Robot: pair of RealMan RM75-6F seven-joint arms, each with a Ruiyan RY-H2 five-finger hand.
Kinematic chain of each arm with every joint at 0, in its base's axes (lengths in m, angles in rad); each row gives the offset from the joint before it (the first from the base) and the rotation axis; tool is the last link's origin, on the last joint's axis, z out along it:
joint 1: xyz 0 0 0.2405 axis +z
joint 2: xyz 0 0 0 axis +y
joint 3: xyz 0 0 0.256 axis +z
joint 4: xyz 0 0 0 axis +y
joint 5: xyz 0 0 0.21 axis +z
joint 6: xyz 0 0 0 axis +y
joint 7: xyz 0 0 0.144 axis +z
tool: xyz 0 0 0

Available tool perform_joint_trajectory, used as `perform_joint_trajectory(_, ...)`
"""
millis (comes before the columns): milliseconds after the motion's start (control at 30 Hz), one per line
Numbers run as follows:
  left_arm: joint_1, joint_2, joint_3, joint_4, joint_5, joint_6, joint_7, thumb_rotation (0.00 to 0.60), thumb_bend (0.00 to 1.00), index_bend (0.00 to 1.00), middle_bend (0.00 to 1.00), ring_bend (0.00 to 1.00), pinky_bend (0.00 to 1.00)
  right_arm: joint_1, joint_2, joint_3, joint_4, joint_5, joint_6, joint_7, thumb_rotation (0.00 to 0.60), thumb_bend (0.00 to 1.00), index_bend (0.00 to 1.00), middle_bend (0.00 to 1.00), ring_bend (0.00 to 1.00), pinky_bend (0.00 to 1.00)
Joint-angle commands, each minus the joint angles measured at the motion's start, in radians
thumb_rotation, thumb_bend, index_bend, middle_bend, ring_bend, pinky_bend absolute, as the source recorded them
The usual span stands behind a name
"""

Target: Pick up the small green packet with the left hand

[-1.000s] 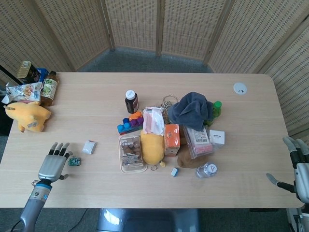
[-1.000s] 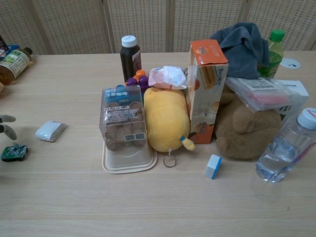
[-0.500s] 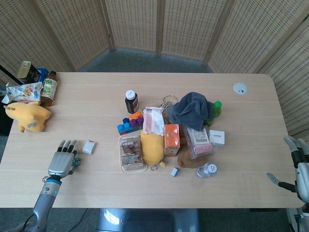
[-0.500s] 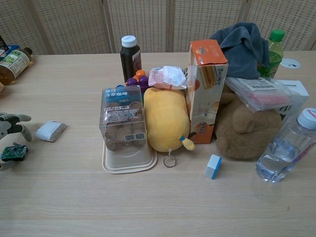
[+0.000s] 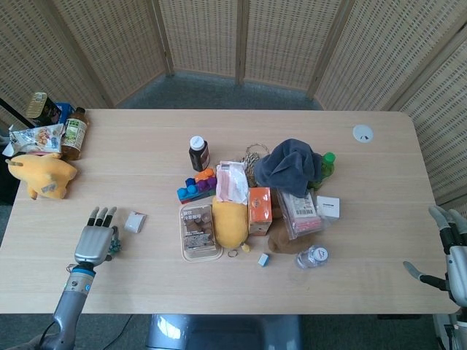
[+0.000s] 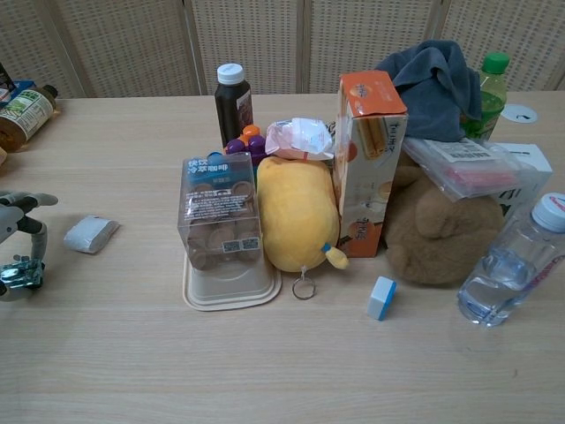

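Note:
The small green packet [image 6: 19,276] lies on the table near the front left edge. My left hand [image 6: 18,238] is right over it, index finger curled down onto its far side and the thumb at its near side, pinching it at table level. From above, the left hand [image 5: 93,240] covers most of the packet [image 5: 115,247], and only a green sliver shows by its right edge. My right hand [image 5: 452,255] hangs off the table's right end, fingers apart and holding nothing.
A small white sachet [image 5: 134,222] lies just right of the left hand. A yellow plush [image 5: 40,176] and bottles [image 5: 74,133] fill the far left. The centre holds a cluster: a cookie tub [image 6: 219,223], a yellow toy [image 6: 297,214], an orange box [image 6: 371,168] and a water bottle [image 6: 512,265].
My left hand slid right and forward over the green packet, and its fingers curled down around it. The packet shifted slightly and tilted. The right hand stayed put.

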Motion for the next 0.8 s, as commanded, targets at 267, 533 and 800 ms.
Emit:
perform_joint_trajectory(267, -0.01, 0.084, -0.029, -0.123, 0.029, 0.059, 0.008, 0.6, 0.0, 0.69, 0.0, 0.0, 0.0, -0.001, 0.001, 0.0, -0.001, -0.001, 0.002, 0.0, 0.6, 0.0, 0.0, 0.0, 0.0, 0.0)
perform_joint_trajectory(533, -0.026, 0.18, -0.062, -0.273, 0.044, 0.105, 0.055, 0.6, 0.0, 0.7, 0.0, 0.0, 0.0, -0.002, -0.001, -0.001, -0.004, -0.006, 0.004, -0.004, 0.6, 0.0, 0.0, 0.0, 0.0, 0.0)
perform_joint_trajectory(800, -0.056, 0.269, -0.106, -0.416, 0.058, 0.14, 0.119, 0.6, 0.0, 0.7, 0.0, 0.0, 0.0, -0.004, 0.003, 0.0, -0.006, -0.005, 0.009, 0.004, 0.6, 0.0, 0.0, 0.0, 0.0, 0.0)
